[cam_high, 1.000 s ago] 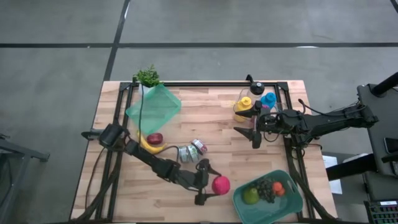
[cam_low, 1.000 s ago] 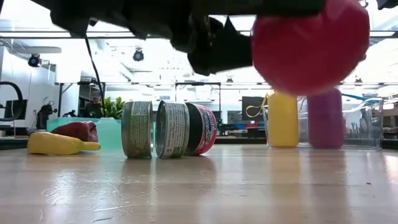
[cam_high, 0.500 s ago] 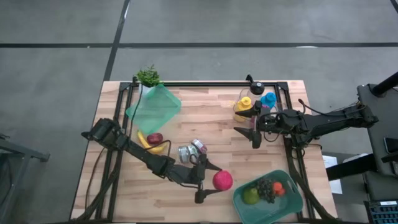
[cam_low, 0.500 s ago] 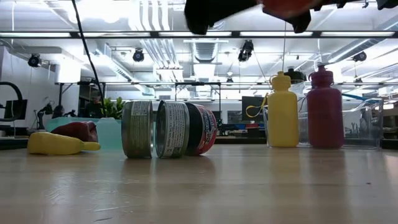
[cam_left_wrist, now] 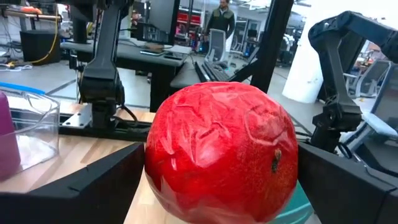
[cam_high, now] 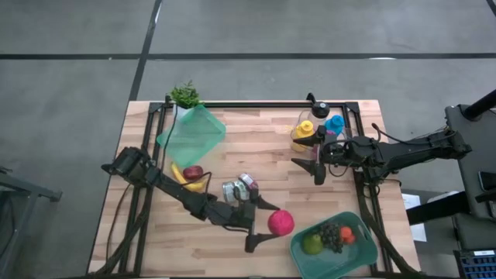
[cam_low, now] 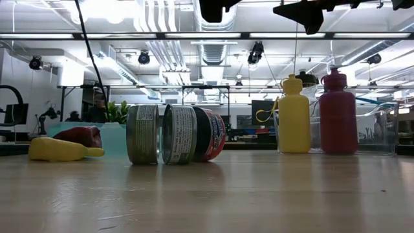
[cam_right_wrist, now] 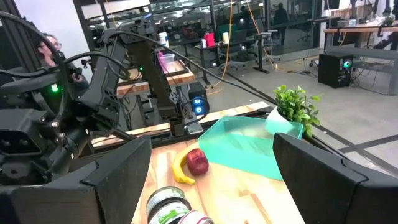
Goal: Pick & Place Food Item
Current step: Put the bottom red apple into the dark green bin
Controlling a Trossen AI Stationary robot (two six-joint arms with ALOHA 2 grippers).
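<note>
The left gripper [cam_high: 263,225] grips a red pomegranate [cam_high: 280,222] beside the teal bin [cam_high: 364,252]. The right gripper [cam_high: 308,167], open, waits far behind it.

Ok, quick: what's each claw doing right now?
Left claw: holding the round red pomegranate-like fruit, carried above the wooden table.
Right claw: open, holding nothing.

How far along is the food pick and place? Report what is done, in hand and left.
Done: the green tray near the right front corner already holds a green fruit, grapes and a small orange item.
In hand: the left gripper grips the red pomegranate, lifted beside that tray.
Left: setting it in. The banana and red apple lie untouched; the right gripper waits open.
</note>
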